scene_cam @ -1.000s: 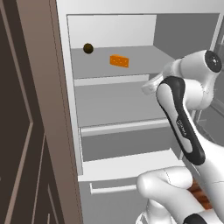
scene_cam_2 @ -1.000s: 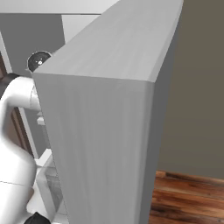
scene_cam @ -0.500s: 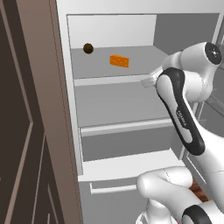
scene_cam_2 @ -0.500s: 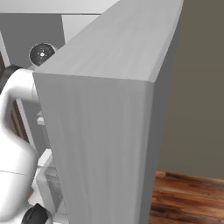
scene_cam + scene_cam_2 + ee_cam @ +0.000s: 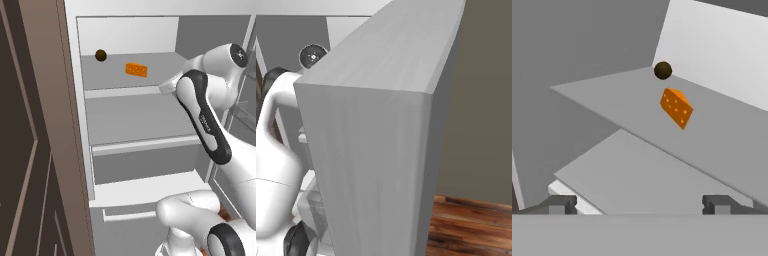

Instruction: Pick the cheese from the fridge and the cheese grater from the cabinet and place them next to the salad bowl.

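Fingers [image 5: 558, 202] apart, cheese [image 5: 676, 107] beyond.

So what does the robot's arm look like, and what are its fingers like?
The arm is made of smooth, rounded white shells with glossy dark joints between them. One long dark band carries small pale lettering, too tiny to read, and a round dark cap sits at the wrist. No loose cables show. The gripper has two small, blocky dark grey finger tips.

orange cheese [image 5: 136, 69] wedge, on top fridge [image 5: 131, 33] shelf
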